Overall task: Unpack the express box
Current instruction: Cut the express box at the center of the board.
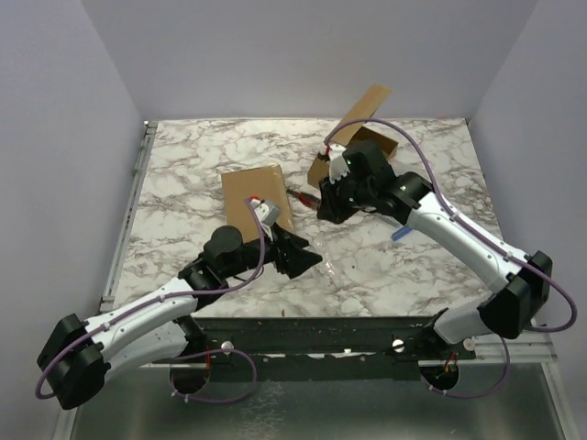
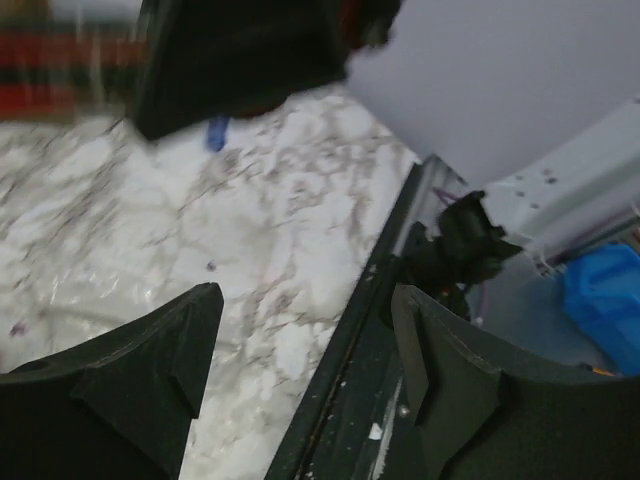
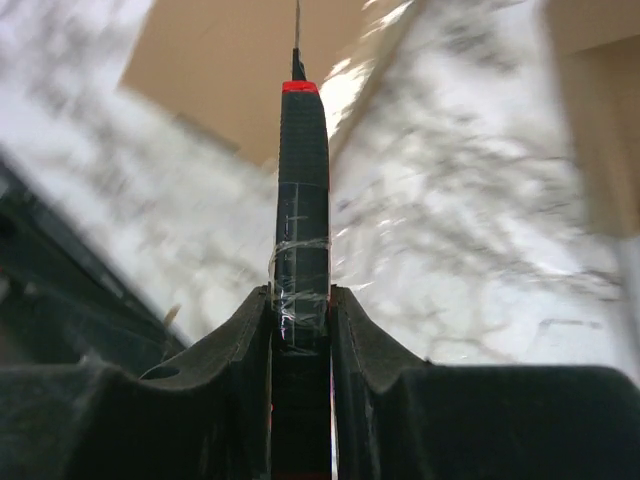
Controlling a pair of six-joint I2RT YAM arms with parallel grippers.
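Right pincer point(image 3: 300, 298): black pads clamped on a slim black cutter point(image 3: 301, 170) with a red collar and tape-wrapped grip, thin blade toward 12 o'clock. Left pincer point(image 2: 305, 300): jaws wide apart, nothing between them. Express box point(image 1: 258, 191): flat brown cardboard mid-table, at the cutter's 9 o'clock, contents unseen. Second carton point(image 1: 365, 105) at 1 o'clock, flap raised. Grey-veined marble table point(image 1: 183, 165); plain pale walls.

Top view: high above the near edge, facing down over the whole surface point(image 1: 202, 156). Wrist views: close, low, past own fingers point(image 2: 140, 390); all share the marble.
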